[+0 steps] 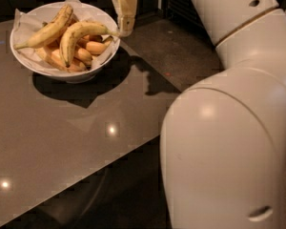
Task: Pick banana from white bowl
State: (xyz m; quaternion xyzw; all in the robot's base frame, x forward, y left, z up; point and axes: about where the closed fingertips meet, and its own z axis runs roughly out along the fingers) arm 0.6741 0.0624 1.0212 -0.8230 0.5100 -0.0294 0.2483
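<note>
The white bowl (24, 56), lined with crinkled white paper, stands at the back left of the grey table. In it the banana (76, 34), large, strongly curved and yellow with darker streaks, lies on top with its thin stem pointing right toward the rim. A straighter large banana (47, 28) lies to its left, and short orange-yellow bananas (93, 47) lie under them. The gripper (125, 25) hangs at the top of the view, just right of the bowl's rim, near the banana's stem tip and above the table's right edge.
The grey table (62, 142) ends in an edge running from the bowl down to the front. To its right is dark floor (181, 51). The robot's white arm (229, 128) fills the right half of the view.
</note>
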